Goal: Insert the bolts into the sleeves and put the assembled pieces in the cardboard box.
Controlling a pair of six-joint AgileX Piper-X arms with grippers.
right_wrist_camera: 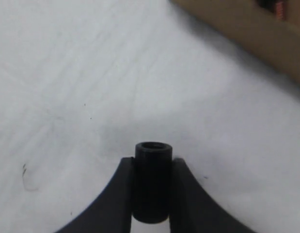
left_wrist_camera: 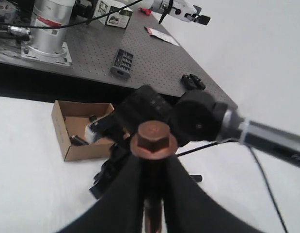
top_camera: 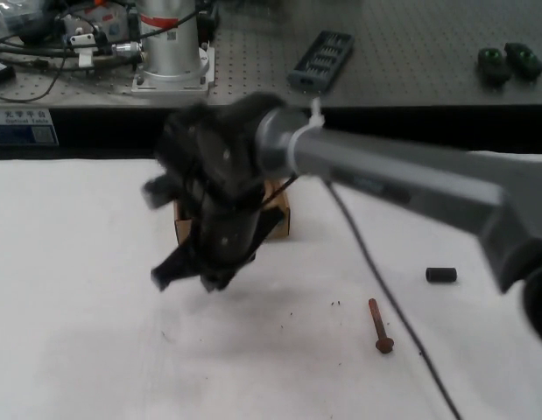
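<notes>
White, faintly creased cloth (top_camera: 78, 332) is covering the counter, and a grey perforated metal plate (top_camera: 411, 52) is lying beyond it. The left fingers (left_wrist_camera: 125, 194), smooth, black and tapering, are clenching a rusty brown bolt (left_wrist_camera: 153, 140) by its shank. Its hexagonal head, with a round flange under it, is sitting just past their tips, while the shank is running back between them.

The right fingers (right_wrist_camera: 120, 194), of the same matte black, are gripping a short black sleeve (right_wrist_camera: 152, 194). It is a plain cylinder with its open bore facing away from the wrist, and its end is sticking out a little beyond the tips. These fingers are hanging over the cloth.

Just behind the right fingers the cardboard box (left_wrist_camera: 84, 150) is standing open. It is brown and shallow with raw cut edges, and it is holding a few dark pieces and what looks like a rusty threaded end (right_wrist_camera: 278, 7).

Well away from both pairs of fingers, a second bolt (top_camera: 378, 325), rusty and flat on its side, is resting on the cloth. A second sleeve (top_camera: 441, 275), small and black, is lying near it but apart from it.
</notes>
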